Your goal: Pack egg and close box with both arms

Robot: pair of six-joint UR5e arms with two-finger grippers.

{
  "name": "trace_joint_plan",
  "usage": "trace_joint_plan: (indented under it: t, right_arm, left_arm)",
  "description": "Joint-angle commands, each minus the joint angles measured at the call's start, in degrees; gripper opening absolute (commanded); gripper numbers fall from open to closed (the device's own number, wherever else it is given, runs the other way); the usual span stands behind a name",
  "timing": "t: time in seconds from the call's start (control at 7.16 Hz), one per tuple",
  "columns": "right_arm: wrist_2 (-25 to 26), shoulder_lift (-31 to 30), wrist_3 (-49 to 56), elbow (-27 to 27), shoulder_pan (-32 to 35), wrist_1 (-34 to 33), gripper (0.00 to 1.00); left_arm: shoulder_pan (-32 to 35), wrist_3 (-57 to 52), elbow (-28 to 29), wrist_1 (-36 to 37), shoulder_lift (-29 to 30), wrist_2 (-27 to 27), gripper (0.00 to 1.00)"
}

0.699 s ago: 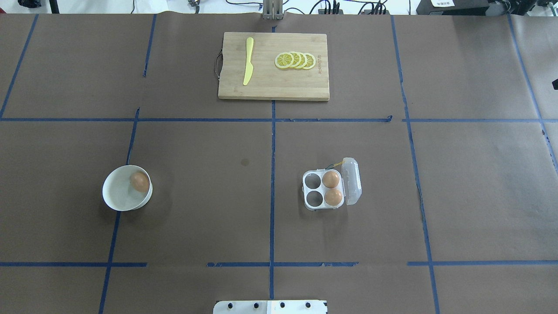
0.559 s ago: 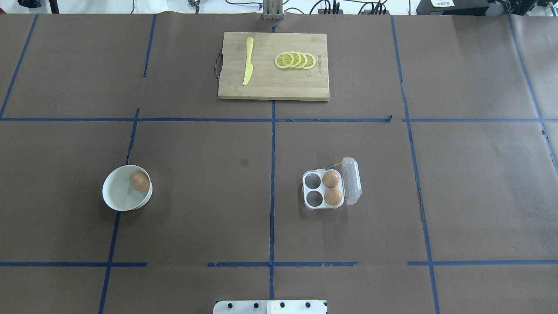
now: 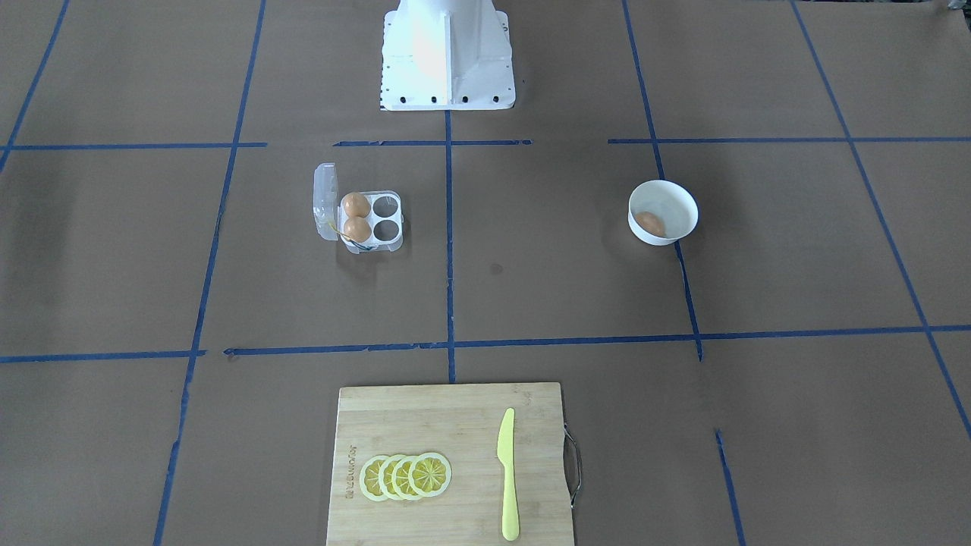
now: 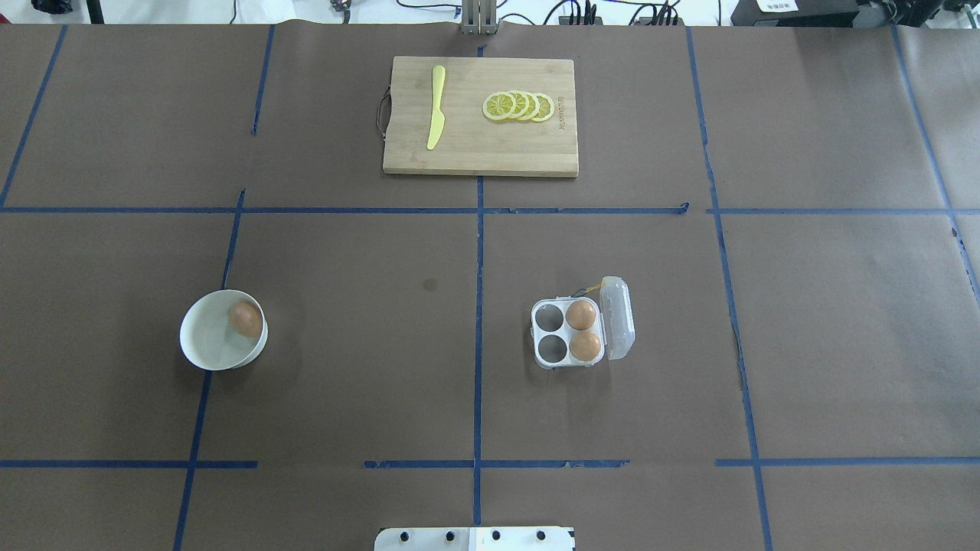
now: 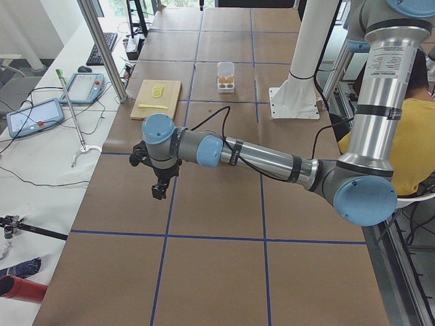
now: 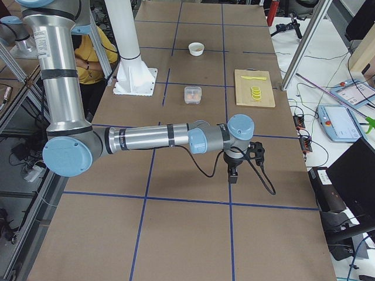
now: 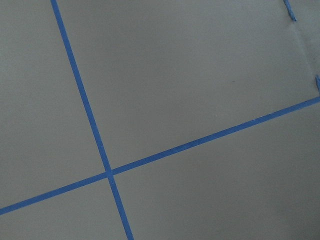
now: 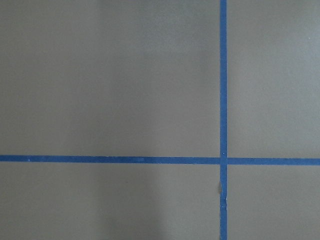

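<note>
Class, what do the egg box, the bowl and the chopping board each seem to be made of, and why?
The box: clear glossy plastic, its lid see-through. The bowl: smooth and white, ceramic or plastic, unclear which. The chopping board: pale matt wood, perhaps bamboo, with visible grain.

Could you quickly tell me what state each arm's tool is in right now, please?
Left tool: empty; whether open or closed cannot be told, as it shows only in a side view.
Right tool: empty; whether open or closed cannot be told, for the same reason.
</note>
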State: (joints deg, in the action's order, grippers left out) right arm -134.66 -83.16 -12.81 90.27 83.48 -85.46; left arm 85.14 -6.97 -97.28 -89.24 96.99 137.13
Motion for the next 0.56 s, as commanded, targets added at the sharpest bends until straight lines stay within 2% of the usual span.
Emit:
trace_joint_plan:
  t: [0.0,0.14,0.28,0.42]
  right_arm:
    - [0.0,0.0,-0.2,-0.1,-1.6,0.0,1.0]
    - [-0.1,-0.1,-0.2,0.0,-1.9,0.0,1.0]
    - [0.1,-0.1,-0.2,-0.3,-2.6,0.1,1.0]
    - [0.1,-0.2,-0.2,-0.4,-3.0,0.2,1.0]
  left_arm:
    - [-5.3,0.1,-0.3,-2.7,-0.2,0.2,1.0]
    - [-10.3,1.2,-1.2,-8.0,-0.1,0.2,1.0]
    - [-13.7,14.5,-5.0,-9.0,0.0,0.2,1.0]
    - [-19.9,27.4,-10.0,-8.9,0.0,0.2,1.0]
